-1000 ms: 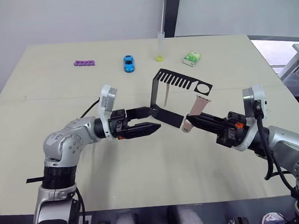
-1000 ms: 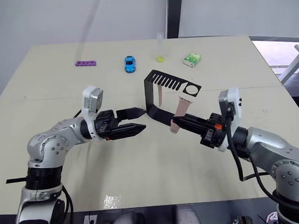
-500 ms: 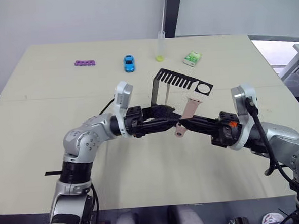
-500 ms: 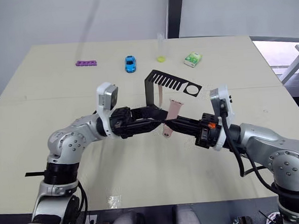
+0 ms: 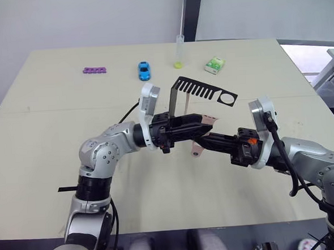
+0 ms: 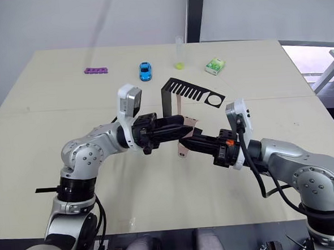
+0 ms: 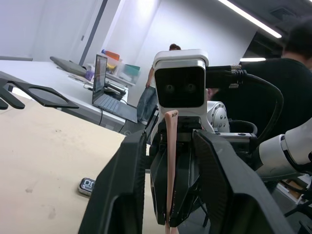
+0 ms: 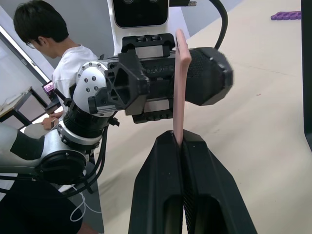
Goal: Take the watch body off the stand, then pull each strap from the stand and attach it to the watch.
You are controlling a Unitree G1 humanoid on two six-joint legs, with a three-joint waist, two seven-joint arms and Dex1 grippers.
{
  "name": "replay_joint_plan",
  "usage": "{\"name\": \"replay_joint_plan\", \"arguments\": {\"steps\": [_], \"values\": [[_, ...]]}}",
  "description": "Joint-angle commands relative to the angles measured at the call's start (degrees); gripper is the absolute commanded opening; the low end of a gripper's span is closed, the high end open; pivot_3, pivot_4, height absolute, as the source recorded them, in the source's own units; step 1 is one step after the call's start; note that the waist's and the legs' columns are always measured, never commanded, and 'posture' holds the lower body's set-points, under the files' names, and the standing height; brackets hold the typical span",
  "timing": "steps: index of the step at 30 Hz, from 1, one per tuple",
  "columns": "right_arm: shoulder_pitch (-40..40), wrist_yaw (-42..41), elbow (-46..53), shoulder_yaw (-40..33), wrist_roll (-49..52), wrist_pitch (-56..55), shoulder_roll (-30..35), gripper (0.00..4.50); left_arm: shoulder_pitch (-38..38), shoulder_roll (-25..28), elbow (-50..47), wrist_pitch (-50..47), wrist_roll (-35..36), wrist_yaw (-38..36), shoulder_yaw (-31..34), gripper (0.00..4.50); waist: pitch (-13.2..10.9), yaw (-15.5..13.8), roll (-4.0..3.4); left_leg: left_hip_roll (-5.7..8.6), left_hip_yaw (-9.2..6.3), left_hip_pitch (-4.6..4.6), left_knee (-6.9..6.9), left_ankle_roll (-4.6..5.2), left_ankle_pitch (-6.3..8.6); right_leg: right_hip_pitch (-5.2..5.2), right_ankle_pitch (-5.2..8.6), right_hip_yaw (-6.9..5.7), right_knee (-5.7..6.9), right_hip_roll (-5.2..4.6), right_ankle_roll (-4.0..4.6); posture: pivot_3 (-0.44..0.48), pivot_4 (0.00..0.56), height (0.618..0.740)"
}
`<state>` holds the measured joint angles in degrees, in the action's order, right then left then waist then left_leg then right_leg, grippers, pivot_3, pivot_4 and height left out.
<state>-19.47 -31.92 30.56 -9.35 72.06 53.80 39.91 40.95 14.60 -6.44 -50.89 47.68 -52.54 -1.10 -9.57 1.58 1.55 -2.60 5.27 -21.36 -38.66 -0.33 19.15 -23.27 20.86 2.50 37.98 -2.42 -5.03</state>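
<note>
The black stand [image 5: 202,90] sits mid-table with one pale pink strap [image 5: 185,104] hanging from its comb slots. My right gripper [image 8: 176,139] is shut on the lower part of another pink strap [image 8: 180,83], holding it upright in front of the stand. My left gripper [image 7: 170,141] is open, with one finger on each side of that strap [image 7: 169,161]; I cannot tell if they touch it. The two grippers meet tip to tip at the strap [image 5: 197,150]. A small dark, grey-rimmed thing [image 7: 87,185] that looks like the watch body lies on the table beyond them.
Along the far side of the table [image 5: 53,126] are a purple perforated strip [image 5: 94,69], a blue toy car [image 5: 144,70], a clear tube with yellow liquid [image 5: 178,53] and a green-and-white packet [image 5: 214,65]. People and a laptop [image 7: 109,95] show in the background of the wrist views.
My right gripper has drawn the strap away from the stand's round hole, toward the left. My left gripper has reached right until its fingers straddle that strap.
</note>
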Motion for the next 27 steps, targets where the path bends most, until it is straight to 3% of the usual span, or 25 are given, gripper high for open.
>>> {"name": "replay_joint_plan", "arguments": {"steps": [1, 27], "values": [[-0.79, -1.5, 0.34, -1.27, 0.41, -1.13, 0.65, 0.0, 1.04, 0.16, -2.55, -0.53, 1.66, 0.18, 0.04, 1.92, 0.0, 0.02, 0.0, 0.0, 0.0, 0.0, 0.0, 0.0, 0.0, 0.0, 0.0, 0.0, 0.0, 0.0, 0.0, 0.0, 0.15, 0.74], [-0.78, -2.13, -0.4, -1.64, 0.46, -1.4, 1.55, 0.0, -0.59, 1.38, -2.23, 0.36, 0.59, -0.9, -1.15, 1.92, 0.0, 0.0, 0.0, 0.0, 0.0, 0.0, 0.0, 0.0, 0.0, 0.0, 0.0, 0.0, -0.01, 0.0, 0.0, 0.0, 0.15, 0.74]]}}
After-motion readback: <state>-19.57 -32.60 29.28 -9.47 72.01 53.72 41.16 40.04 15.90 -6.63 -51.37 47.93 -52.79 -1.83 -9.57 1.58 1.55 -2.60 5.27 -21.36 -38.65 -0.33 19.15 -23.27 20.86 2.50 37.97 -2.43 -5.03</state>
